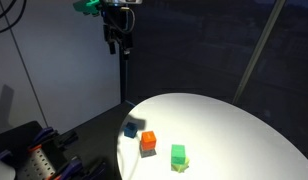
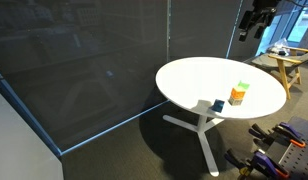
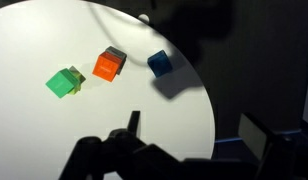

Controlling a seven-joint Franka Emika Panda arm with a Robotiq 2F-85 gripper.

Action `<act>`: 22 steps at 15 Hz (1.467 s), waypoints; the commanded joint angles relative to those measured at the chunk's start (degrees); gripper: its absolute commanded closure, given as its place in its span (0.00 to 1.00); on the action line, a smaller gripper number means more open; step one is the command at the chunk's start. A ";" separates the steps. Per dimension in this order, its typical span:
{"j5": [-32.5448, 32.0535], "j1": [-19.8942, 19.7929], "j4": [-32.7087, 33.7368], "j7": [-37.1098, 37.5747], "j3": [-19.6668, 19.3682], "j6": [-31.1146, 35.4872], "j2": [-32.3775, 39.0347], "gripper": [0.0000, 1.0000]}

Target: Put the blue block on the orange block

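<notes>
The blue block (image 1: 130,129) lies near the edge of the round white table (image 1: 234,120); it also shows in an exterior view (image 2: 218,105) and in the wrist view (image 3: 159,63). The orange block (image 1: 148,142) sits right beside it, apart from it, also in an exterior view (image 2: 235,97) and the wrist view (image 3: 109,66). My gripper (image 1: 119,42) hangs high above the table, far from the blocks, open and empty. It shows in an exterior view (image 2: 257,22), and its fingers frame the bottom of the wrist view (image 3: 194,130).
A bright green block (image 1: 178,155) lies beyond the orange one, also in the wrist view (image 3: 64,82) and an exterior view (image 2: 242,88). Dark panels stand behind the table. A wooden armchair (image 2: 292,65) and equipment sit on the floor nearby.
</notes>
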 commanded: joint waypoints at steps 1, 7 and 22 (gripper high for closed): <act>0.04 -0.64 0.35 3.36 0.95 1.14 3.24 0.00; -0.66 -0.12 -0.46 3.76 1.70 3.70 8.54 0.00; -0.20 0.94 -1.33 -6.99 1.55 11.41 18.98 0.00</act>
